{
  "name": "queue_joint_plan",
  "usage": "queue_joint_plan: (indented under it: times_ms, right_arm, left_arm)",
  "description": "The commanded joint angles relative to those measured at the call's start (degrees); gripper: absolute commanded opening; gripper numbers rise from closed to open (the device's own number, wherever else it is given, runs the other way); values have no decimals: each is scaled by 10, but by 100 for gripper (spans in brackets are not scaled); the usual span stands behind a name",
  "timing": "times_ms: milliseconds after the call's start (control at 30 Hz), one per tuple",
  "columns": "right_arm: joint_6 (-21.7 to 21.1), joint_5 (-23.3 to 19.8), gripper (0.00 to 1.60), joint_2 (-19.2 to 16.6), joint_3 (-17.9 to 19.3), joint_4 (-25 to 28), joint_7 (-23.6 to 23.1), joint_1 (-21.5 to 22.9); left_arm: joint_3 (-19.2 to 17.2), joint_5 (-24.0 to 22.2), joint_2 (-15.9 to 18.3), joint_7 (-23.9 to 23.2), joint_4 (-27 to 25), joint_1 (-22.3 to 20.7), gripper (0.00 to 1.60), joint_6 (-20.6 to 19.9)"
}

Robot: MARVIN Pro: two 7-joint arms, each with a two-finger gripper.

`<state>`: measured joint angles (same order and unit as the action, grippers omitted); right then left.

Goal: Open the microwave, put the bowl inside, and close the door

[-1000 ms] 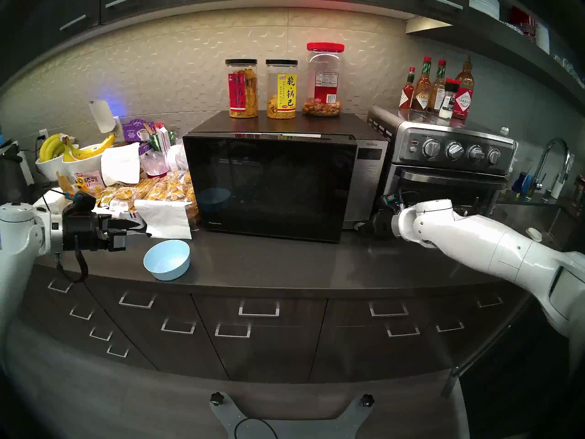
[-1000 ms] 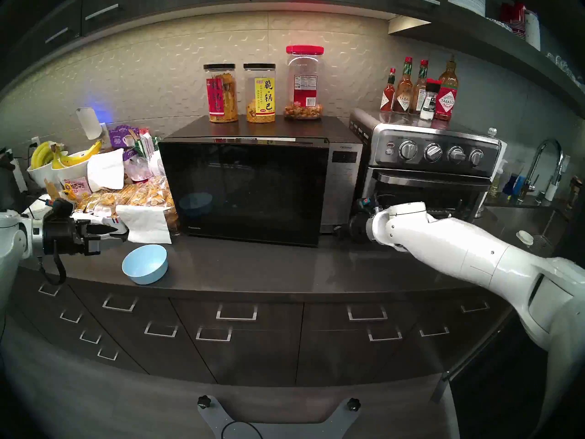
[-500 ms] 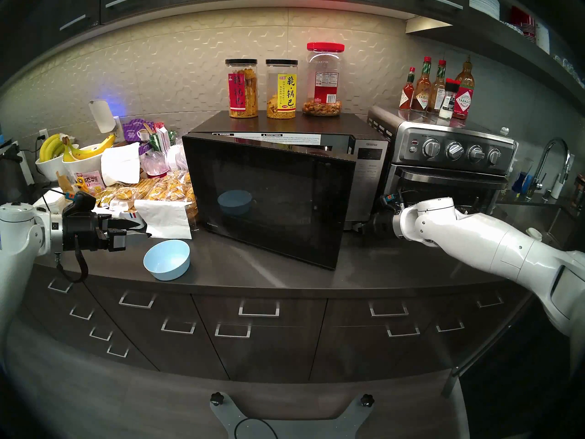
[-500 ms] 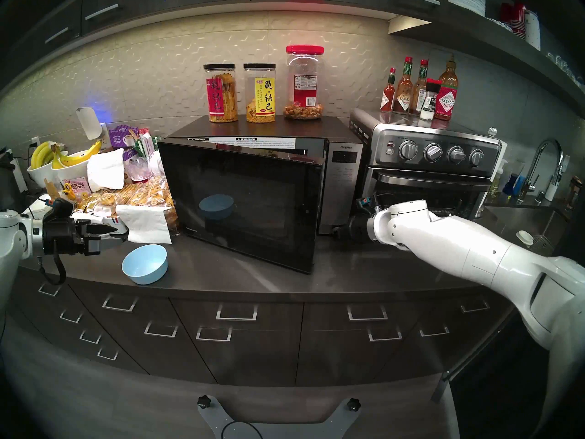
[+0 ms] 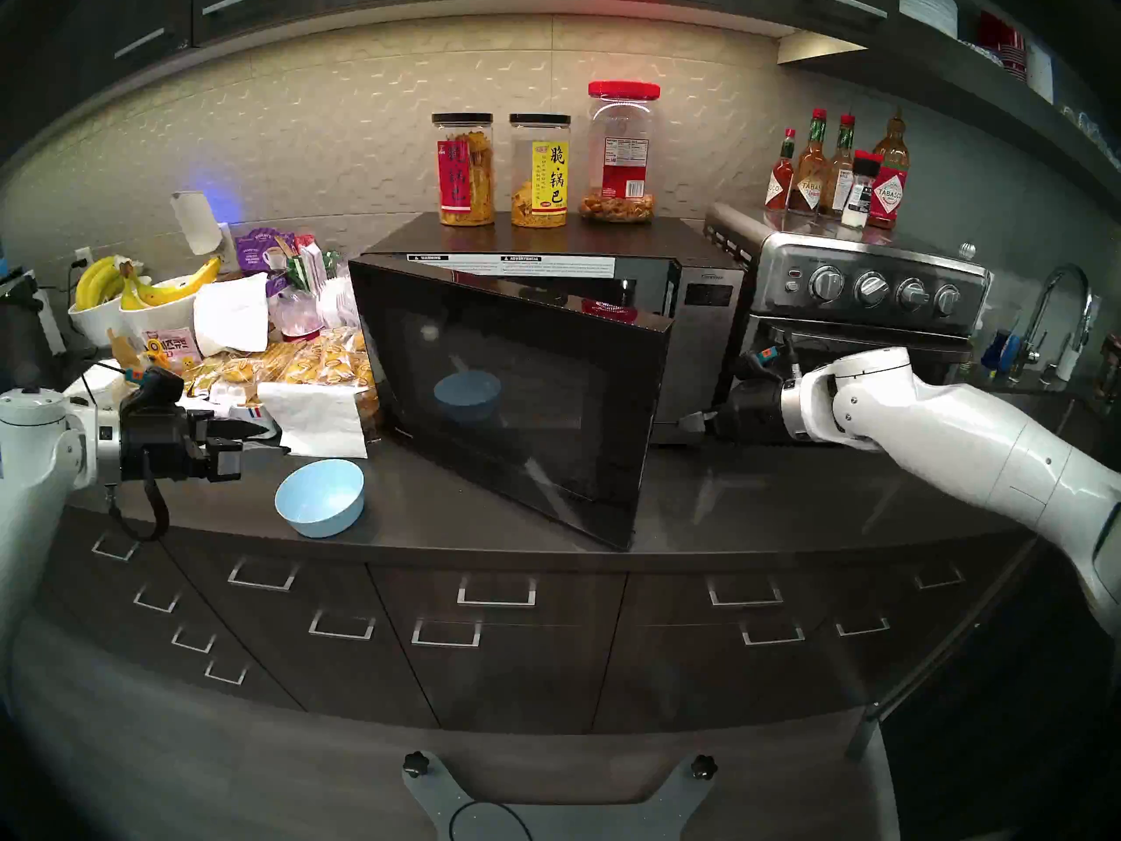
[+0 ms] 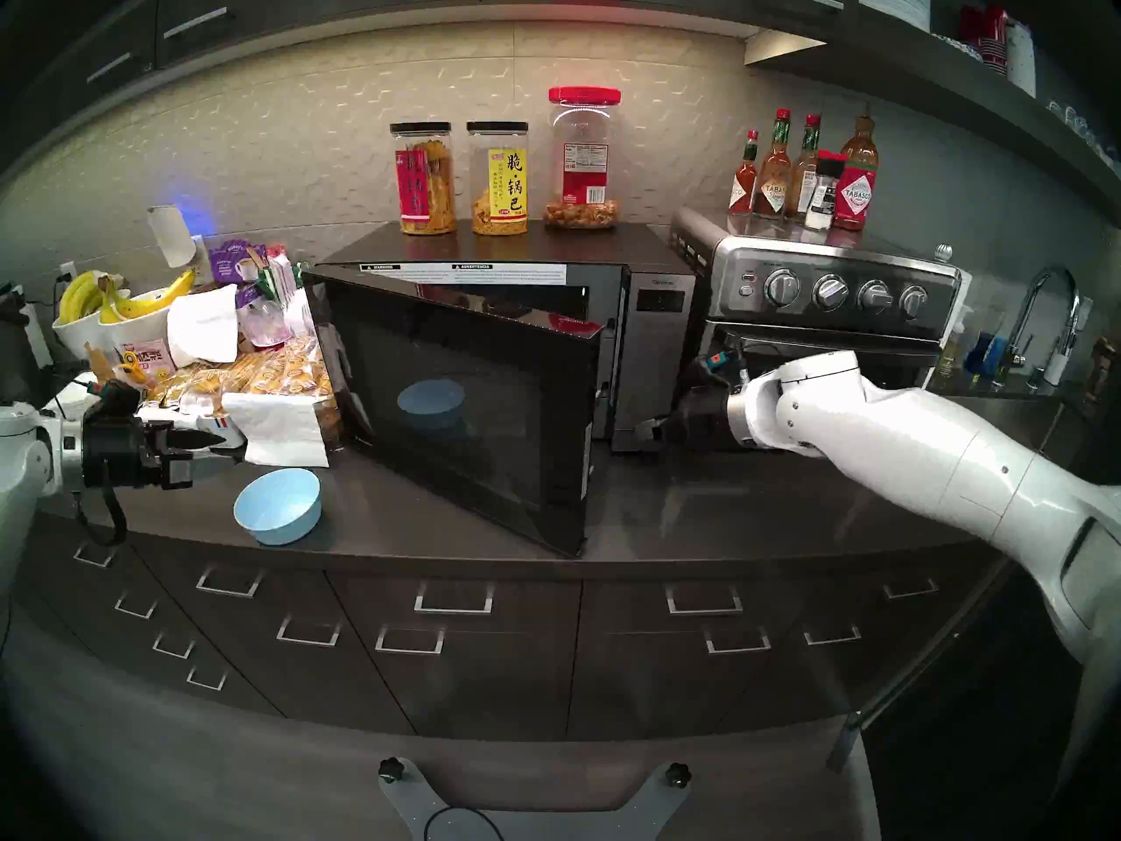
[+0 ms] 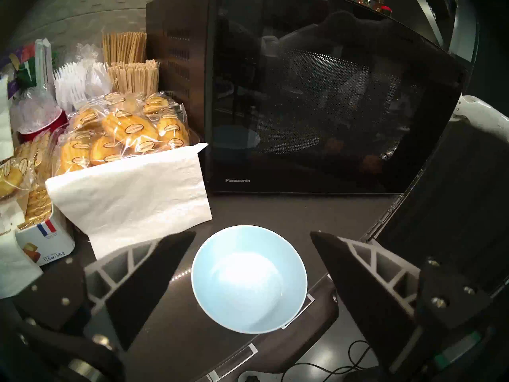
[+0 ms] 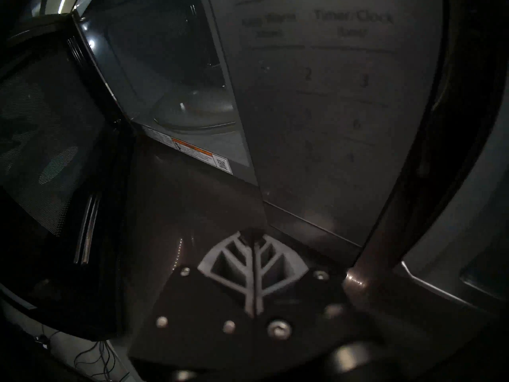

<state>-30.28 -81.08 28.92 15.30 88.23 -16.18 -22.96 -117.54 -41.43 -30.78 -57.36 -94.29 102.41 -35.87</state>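
Head views show the microwave (image 5: 546, 336), a big black box, at the back middle of the dark, smooth bench (image 5: 758, 500). Its door (image 5: 515, 397) is shiny black glass, hinged on the left and swung partly open toward the front edge. A silver panel (image 5: 710, 336) runs down the box's right side. Inside, the right wrist view shows a round glass plate (image 8: 192, 116) and the door's dotted mesh window.

The bowl (image 5: 319, 497) is small, round and light blue, smooth plastic, paler inside. It sits upright near the front edge of the bench, left of the door, touching nothing. Its blue shape also mirrors in the glass.

The left pincer (image 5: 255, 442) hangs level over the left end of the bench, just beside the bowl. In the left wrist view its two black pointed fingers (image 7: 154, 265) stand wide apart, with the bowl (image 7: 249, 279) seen between them lower down. It holds nothing.

The right pincer (image 5: 691, 424) is at the bottom right corner of the microwave, low by the silver panel. Its ribbed grey fingers (image 8: 234, 260) are pressed together with nothing between them.

A white paper napkin (image 5: 318, 421) and shiny bags of yellow cakes (image 5: 315, 363) lie left of the microwave. Three clear jars (image 5: 540, 169) stand on top. A steel toaster oven (image 5: 861, 312) with round knobs sits to the right.
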Motion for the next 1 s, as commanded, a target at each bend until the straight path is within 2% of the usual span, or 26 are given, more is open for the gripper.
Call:
queue_joint_plan:
  times_ms: [0, 333, 967]
  right_arm:
    - [-15, -6, 0, -47, 20, 38, -46, 26]
    - [-23, 0, 0, -61, 27, 58, -79, 28]
    - [-18, 3, 0, -49, 29, 115, -73, 26]
  left_arm:
    - [-8, -1, 3, 0, -3, -4, 160, 0]
    - [-9, -1, 2, 0, -3, -4, 160, 0]
    - [-9, -1, 2, 0, -3, -3, 160, 0]
